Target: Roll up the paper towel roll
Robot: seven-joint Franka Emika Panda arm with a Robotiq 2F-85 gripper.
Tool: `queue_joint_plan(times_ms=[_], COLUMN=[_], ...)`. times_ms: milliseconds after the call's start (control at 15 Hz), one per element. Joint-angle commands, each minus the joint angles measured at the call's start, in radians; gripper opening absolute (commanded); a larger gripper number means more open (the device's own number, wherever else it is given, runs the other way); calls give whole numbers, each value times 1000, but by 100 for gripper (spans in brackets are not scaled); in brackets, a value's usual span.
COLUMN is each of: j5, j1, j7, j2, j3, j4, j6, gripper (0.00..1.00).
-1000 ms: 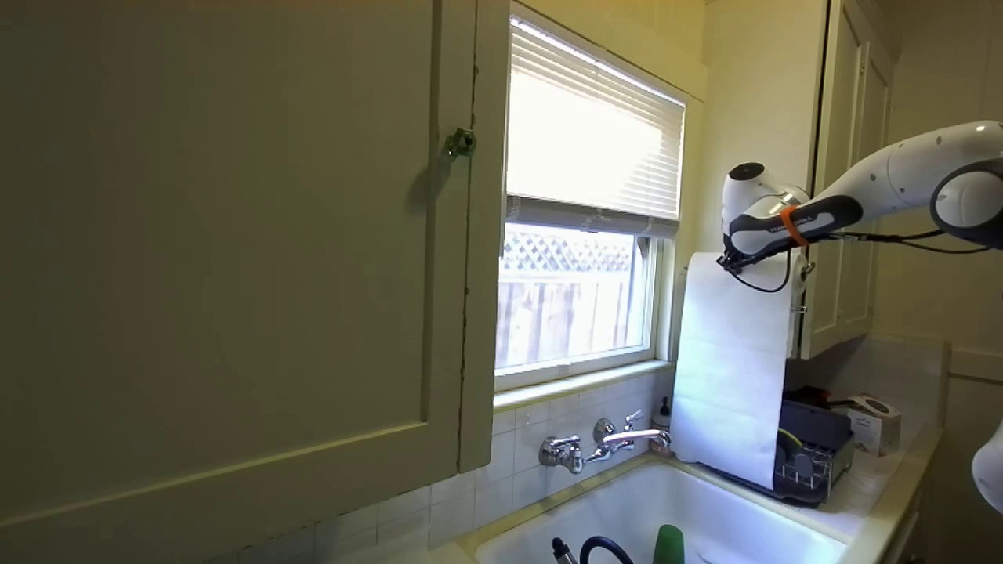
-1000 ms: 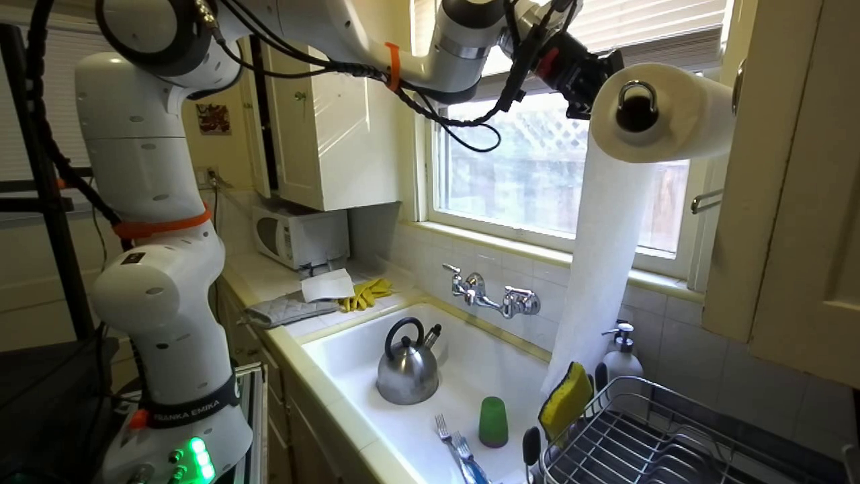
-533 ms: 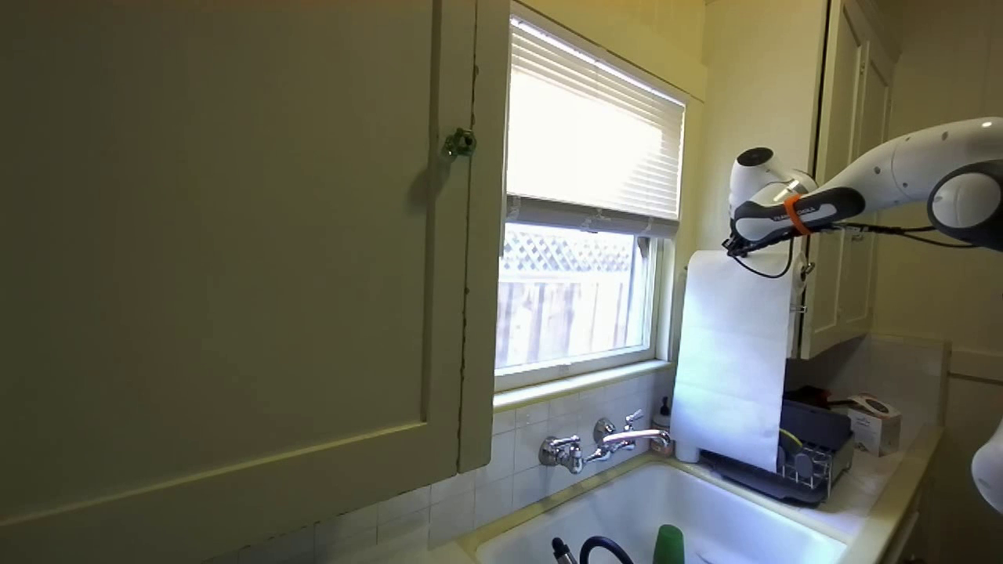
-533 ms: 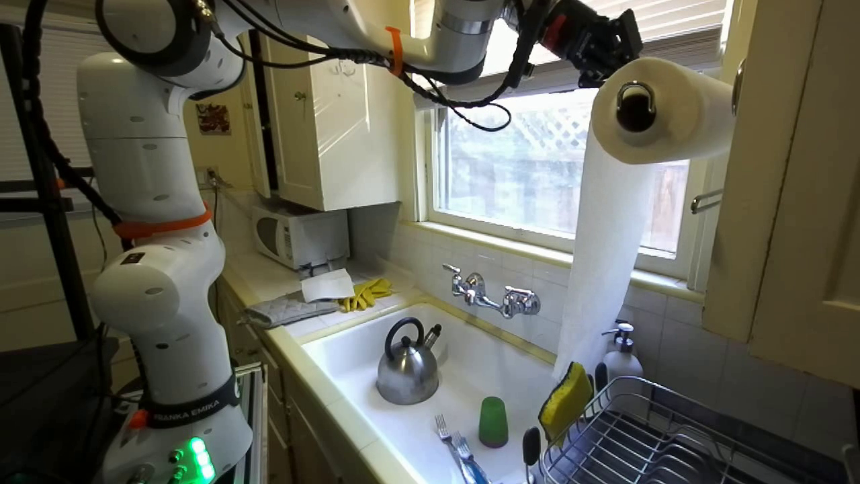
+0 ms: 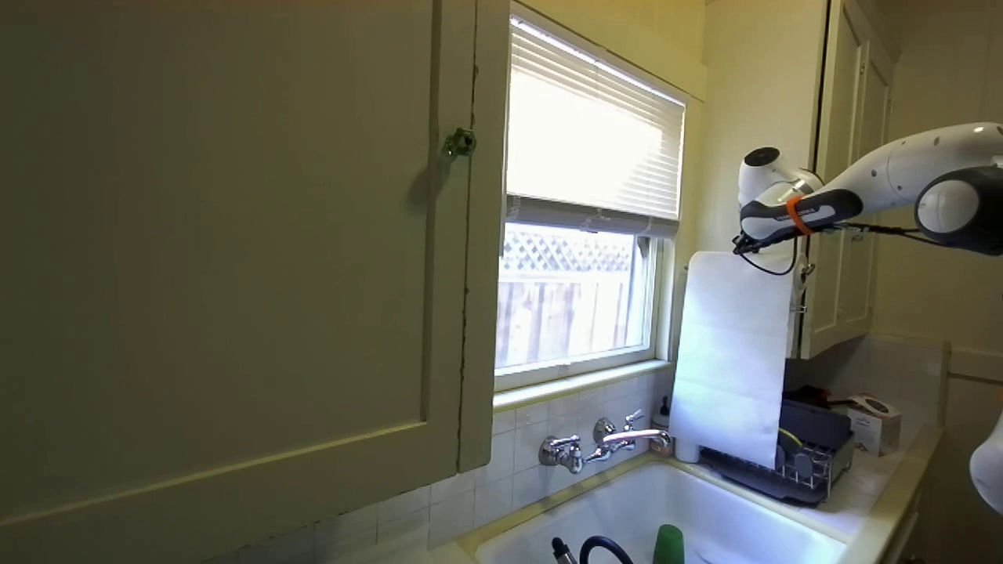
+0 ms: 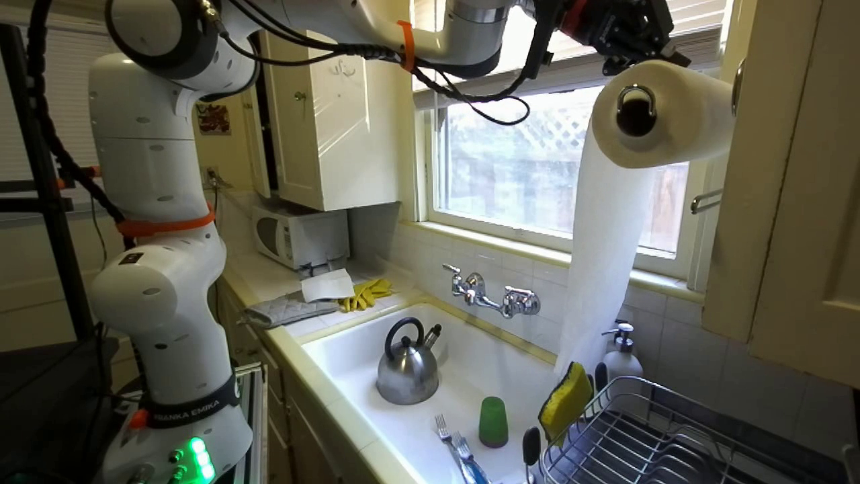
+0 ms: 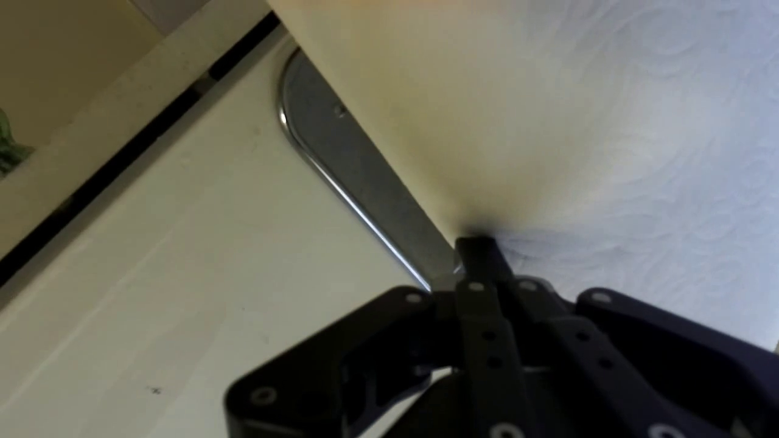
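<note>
The paper towel roll (image 6: 678,121) sits on its wall holder beside the cabinet. Its white sheet (image 5: 733,352) hangs down on the window side, ending above the dish rack by the sink. In an exterior view my gripper (image 6: 662,59) is over the top of the roll, tips down at its upper surface. The wrist view has the black fingers pressed together, with the tip of the gripper (image 7: 479,242) at the white paper (image 7: 608,121) and a dark shadow there; touch seems likely but contact is blurred. Nothing shows between the fingers. The gripper (image 5: 743,246) looks small in an exterior view.
The metal holder plate (image 7: 365,176) is fixed to the cabinet side (image 7: 213,243) close to the fingers. Below are a wire dish rack (image 6: 645,444), a yellow sponge (image 6: 566,403), a soap dispenser (image 6: 623,356), a faucet (image 6: 500,299) and a kettle (image 6: 408,373) in the sink.
My gripper has moved up from the roll's window side and across onto its top. The sheet's lower edge has risen, mostly in the first half second. The gripper has stayed shut.
</note>
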Motion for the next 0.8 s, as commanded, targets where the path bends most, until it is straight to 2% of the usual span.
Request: queue_joint_plan(times_ms=[0,533,733], j5=[-14,-29,-54], j1=[-10,-19,-8], j7=[35,79,107], j2=[46,96,80], j3=[-18,-49,-46], j4=[31,64,99], j6=[-4,-1,-3], gripper=[0,0,0])
